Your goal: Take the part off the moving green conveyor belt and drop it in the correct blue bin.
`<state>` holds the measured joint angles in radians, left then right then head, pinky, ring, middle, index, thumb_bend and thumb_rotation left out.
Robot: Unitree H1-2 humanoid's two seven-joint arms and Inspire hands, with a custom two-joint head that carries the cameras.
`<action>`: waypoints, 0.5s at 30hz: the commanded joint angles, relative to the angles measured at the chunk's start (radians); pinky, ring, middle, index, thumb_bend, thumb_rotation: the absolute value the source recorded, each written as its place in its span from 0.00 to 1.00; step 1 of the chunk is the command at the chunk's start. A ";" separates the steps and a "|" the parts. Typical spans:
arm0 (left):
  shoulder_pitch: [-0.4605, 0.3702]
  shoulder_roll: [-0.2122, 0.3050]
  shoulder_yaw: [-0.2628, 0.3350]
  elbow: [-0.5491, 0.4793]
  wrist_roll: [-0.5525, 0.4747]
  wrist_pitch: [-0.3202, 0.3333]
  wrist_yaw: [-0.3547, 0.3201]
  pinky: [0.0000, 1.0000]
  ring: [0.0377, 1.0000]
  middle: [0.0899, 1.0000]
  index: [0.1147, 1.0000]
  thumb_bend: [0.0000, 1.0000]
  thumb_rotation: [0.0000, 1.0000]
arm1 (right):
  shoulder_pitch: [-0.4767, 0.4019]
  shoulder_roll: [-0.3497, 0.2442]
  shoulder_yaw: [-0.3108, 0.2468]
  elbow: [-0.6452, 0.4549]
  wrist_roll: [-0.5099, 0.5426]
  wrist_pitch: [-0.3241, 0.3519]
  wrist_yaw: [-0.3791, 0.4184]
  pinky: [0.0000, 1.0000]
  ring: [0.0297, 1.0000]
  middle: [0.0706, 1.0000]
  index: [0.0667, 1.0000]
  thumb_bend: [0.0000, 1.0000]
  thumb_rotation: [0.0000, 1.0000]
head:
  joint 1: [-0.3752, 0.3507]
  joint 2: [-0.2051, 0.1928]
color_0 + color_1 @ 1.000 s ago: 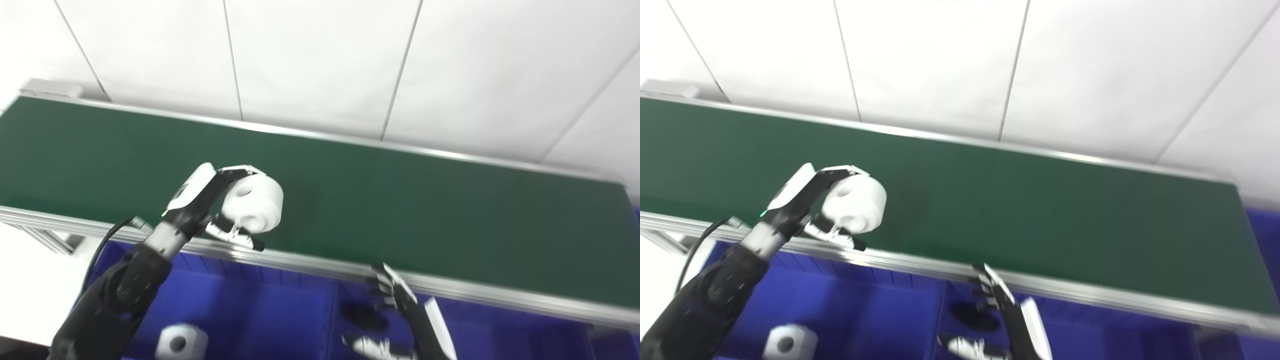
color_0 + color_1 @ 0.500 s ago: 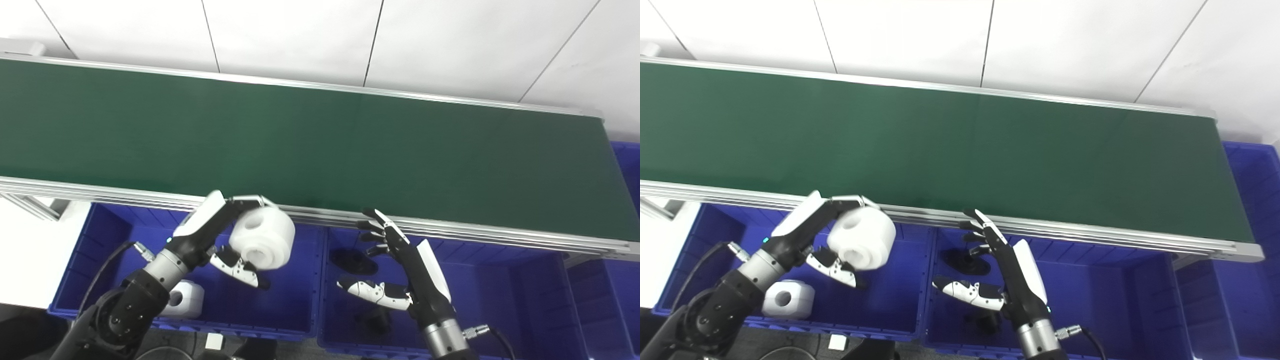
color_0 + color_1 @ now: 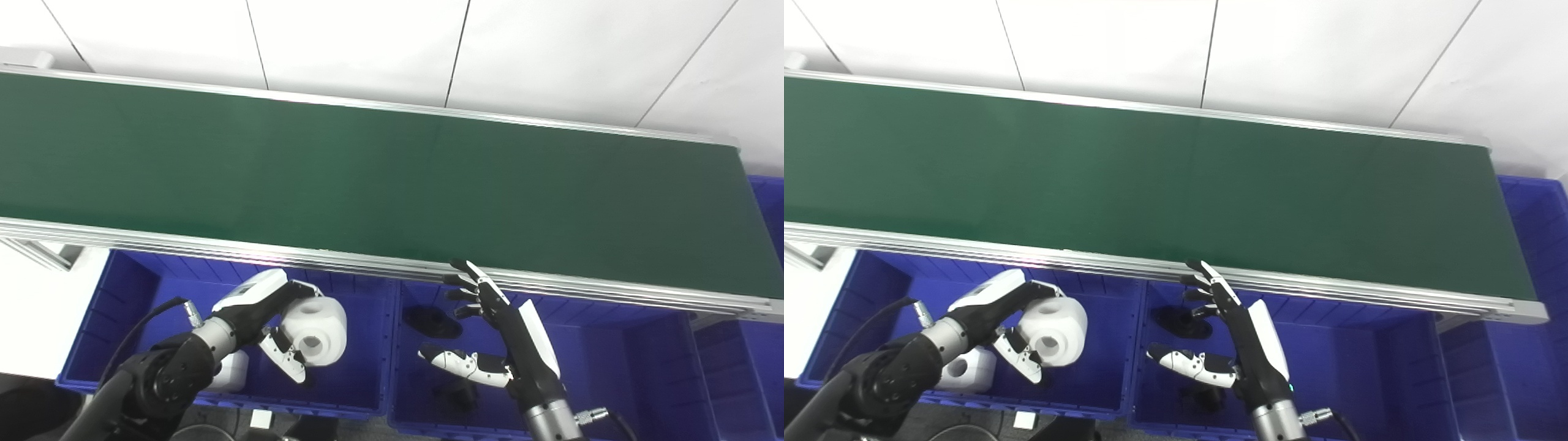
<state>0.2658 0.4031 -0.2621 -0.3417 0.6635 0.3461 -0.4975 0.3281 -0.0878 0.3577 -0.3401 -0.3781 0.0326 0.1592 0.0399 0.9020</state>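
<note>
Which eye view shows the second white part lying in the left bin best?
The right eye view: the white part shows its hole beside the left hand. In the left eye view the part is mostly hidden behind the forearm.

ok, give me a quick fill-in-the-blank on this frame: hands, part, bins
1. The left hand is shut on a ____ part with a round hole.
2. That part hangs over the ____ blue bin, where a second white part already lies.
3. The right hand is ____ and holds nothing.
4. The green belt carries ____ parts.

Missing words: white; left; open; no
</note>
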 commanded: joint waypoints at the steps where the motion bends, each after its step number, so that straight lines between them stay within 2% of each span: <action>1: -0.007 0.014 0.002 -0.042 0.033 0.034 0.005 0.77 0.91 0.97 0.93 0.64 0.05 | 0.005 0.004 0.000 -0.033 0.011 -0.002 -0.002 0.63 0.75 0.80 0.89 0.66 0.30 | 0.001 -0.001; 3: -0.002 0.006 0.010 -0.044 0.022 0.027 0.023 0.76 0.93 1.00 0.95 0.68 0.08 | 0.008 0.005 -0.001 -0.033 0.013 -0.004 -0.003 0.63 0.76 0.80 0.89 0.67 0.30 | 0.002 -0.005; 5: 0.007 0.002 0.025 -0.036 -0.012 -0.022 0.061 0.76 0.93 1.00 0.96 0.69 0.10 | 0.011 0.007 -0.002 -0.032 0.012 -0.004 -0.005 0.63 0.75 0.79 0.89 0.67 0.29 | 0.000 -0.010; 7: 0.016 -0.003 0.043 -0.030 -0.058 -0.068 0.097 0.79 0.95 1.00 0.96 0.69 0.15 | 0.012 0.008 -0.003 -0.031 0.017 -0.004 -0.004 0.64 0.76 0.80 0.89 0.67 0.29 | -0.002 -0.013; 9: 0.020 -0.005 0.050 -0.028 -0.082 -0.085 0.115 0.82 0.96 1.00 0.97 0.69 0.20 | 0.012 0.008 -0.004 -0.029 0.021 -0.005 -0.003 0.64 0.76 0.80 0.89 0.67 0.29 | -0.002 -0.013; 15: 0.071 -0.079 0.120 -0.003 -0.383 -0.301 0.186 0.93 1.00 1.00 0.96 0.71 0.22 | 0.020 0.002 -0.010 -0.021 0.024 -0.013 -0.007 0.64 0.77 0.81 0.89 0.67 0.29 | -0.022 -0.037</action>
<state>0.3289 0.3366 -0.1465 -0.3191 0.3464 0.1263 -0.3409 0.3451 -0.0879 0.3489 -0.3401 -0.3674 0.0324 0.1591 0.0169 0.8652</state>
